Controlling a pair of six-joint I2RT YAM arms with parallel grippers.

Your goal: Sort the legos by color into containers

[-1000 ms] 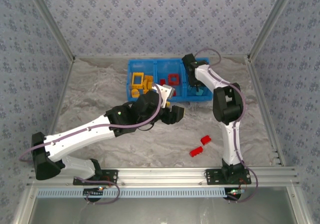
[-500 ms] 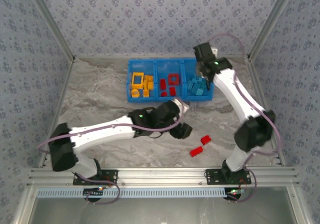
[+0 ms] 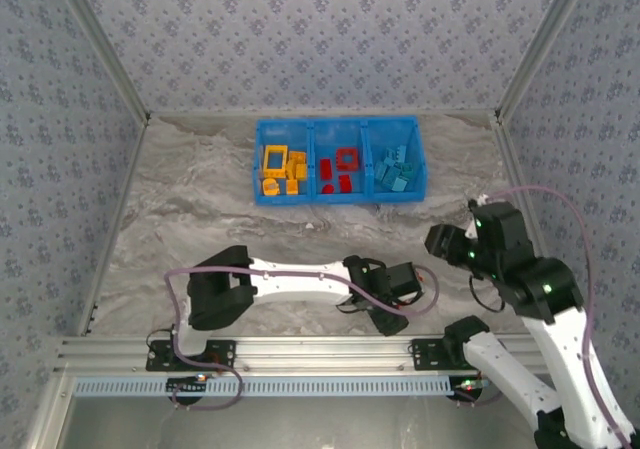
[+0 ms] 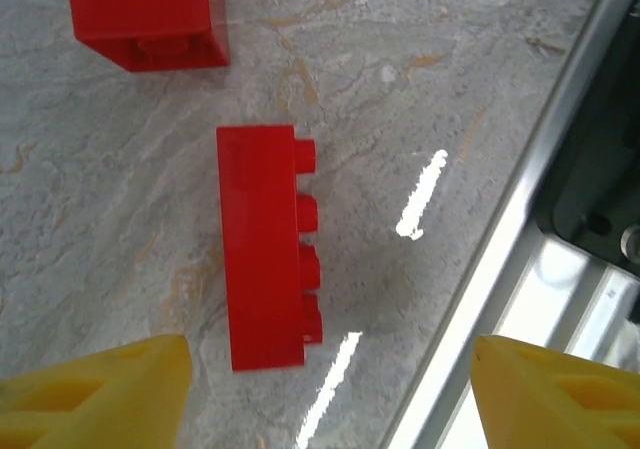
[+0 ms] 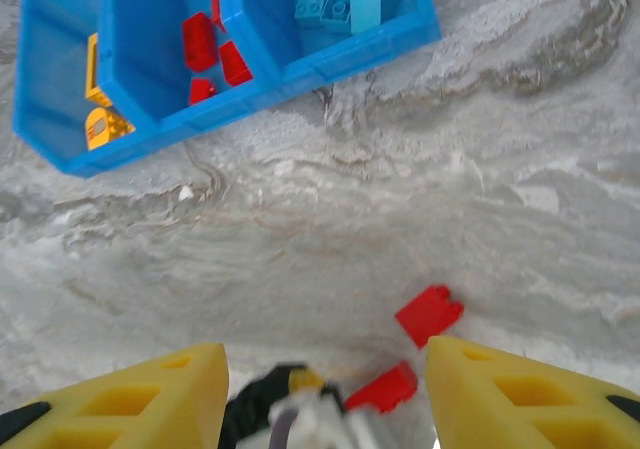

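At the far centre of the table (image 3: 200,219), the blue bin (image 3: 300,121) presents 3 compartments side by side. The left compartment holds the yellow legos (image 3: 278,169), the middle compartment holds the red legos (image 3: 338,172), and the right compartment holds the light blue legos (image 3: 392,174). Near the front edge, the left gripper (image 4: 330,354) hangs low over the table. Its 2 yellow fingertips (image 4: 100,389) are spread wide and grasp nothing. 1 red brick (image 4: 262,249) lies on its side on the table just ahead of the gap between those fingertips and touches neither; 4 studs show along its right edge in the left wrist view. The other red brick (image 4: 145,14) lies just beyond it, apart from it, with its hollow underside visible. A metal rail (image 4: 500,259) runs diagonally beside both bricks. The right gripper (image 5: 325,369) is raised above the right side of the table, fingers released, wide apart and empty. From the right wrist view, both loose red bricks lie well apart from the blue bin.
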